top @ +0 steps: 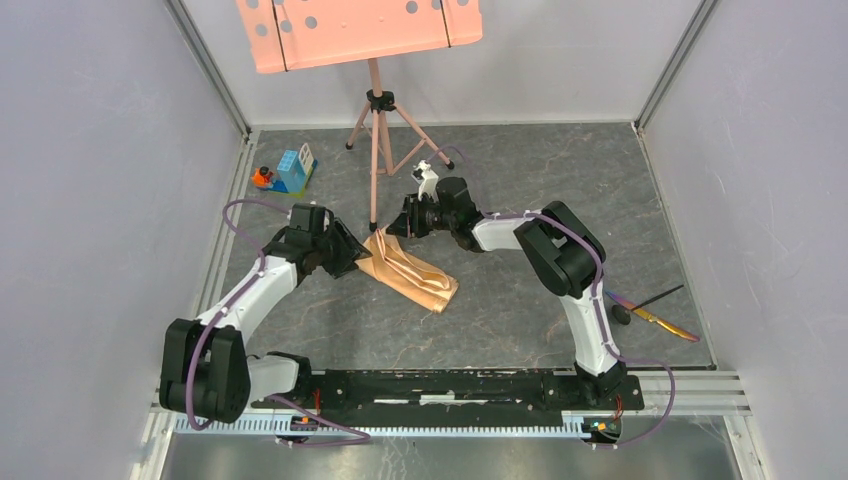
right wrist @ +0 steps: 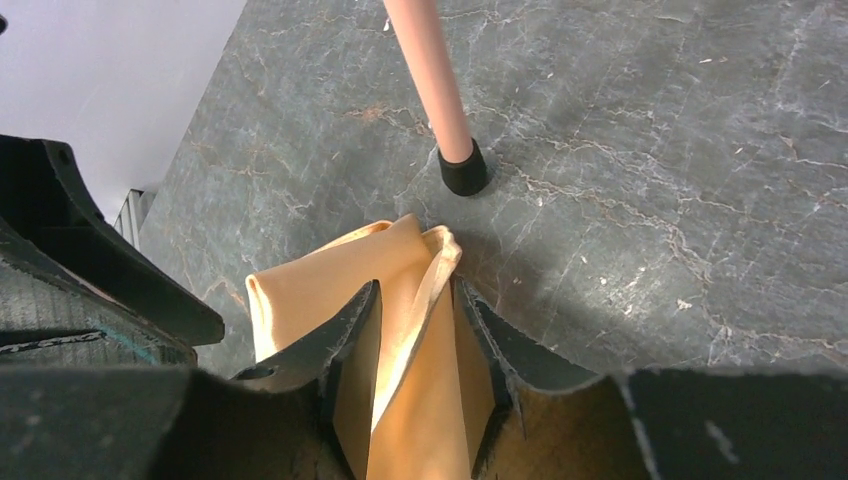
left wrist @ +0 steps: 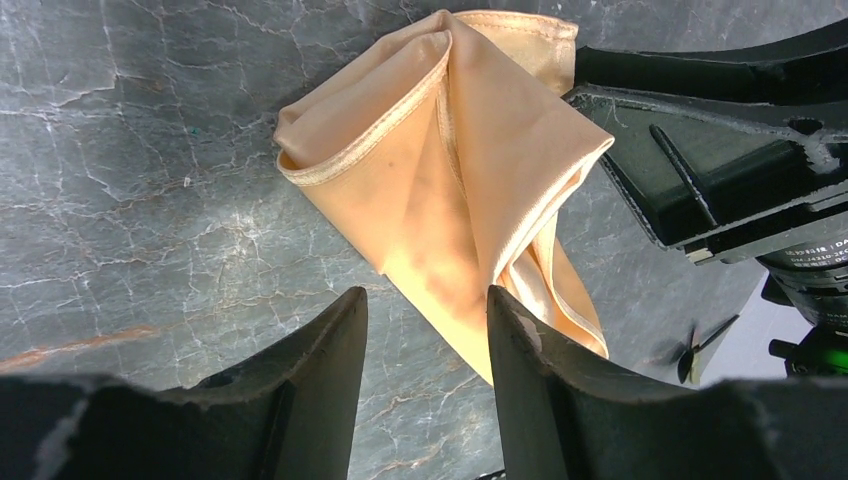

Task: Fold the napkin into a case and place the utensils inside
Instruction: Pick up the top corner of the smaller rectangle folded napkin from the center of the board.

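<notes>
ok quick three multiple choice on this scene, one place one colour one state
1. How is the napkin? A spread flat; B folded into a narrow shape; C crumpled in a ball.
2. Where do the utensils lie? A inside the napkin; B on the table beside the right arm; C at the left edge.
3. What colour is the music stand tray? A salmon pink; B blue; C black.
Answers: 1 B, layered folds show; 2 B, they lie apart from the cloth; 3 A, the perforated tray is pink.

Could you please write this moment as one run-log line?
napkin: folded | left pincer: open, straddling napkin | right pincer: around napkin fold, grip unclear | utensils: apart, untouched
</notes>
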